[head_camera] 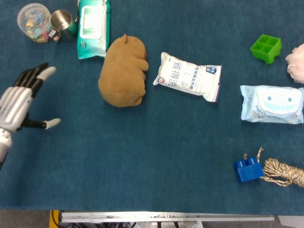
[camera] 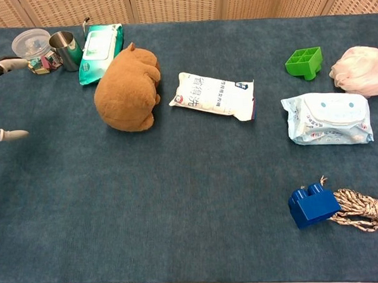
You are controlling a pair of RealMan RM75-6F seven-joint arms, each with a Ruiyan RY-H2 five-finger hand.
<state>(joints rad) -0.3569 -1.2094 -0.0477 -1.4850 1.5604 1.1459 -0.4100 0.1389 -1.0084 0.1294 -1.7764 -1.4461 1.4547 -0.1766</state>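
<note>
Silver left hand hovers left of the brown plush toy — fingers spread wide, holding nothing

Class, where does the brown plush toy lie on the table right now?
In the head view the brown plush toy lies left of centre, between the green wipes pack and the white pouch, right of the open left hand.

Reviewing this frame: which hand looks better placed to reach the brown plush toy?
Left, probably. The left hand is over the table with fingers spread and nothing held, a short way left of the brown plush toy. The right hand shows in neither view.
</note>
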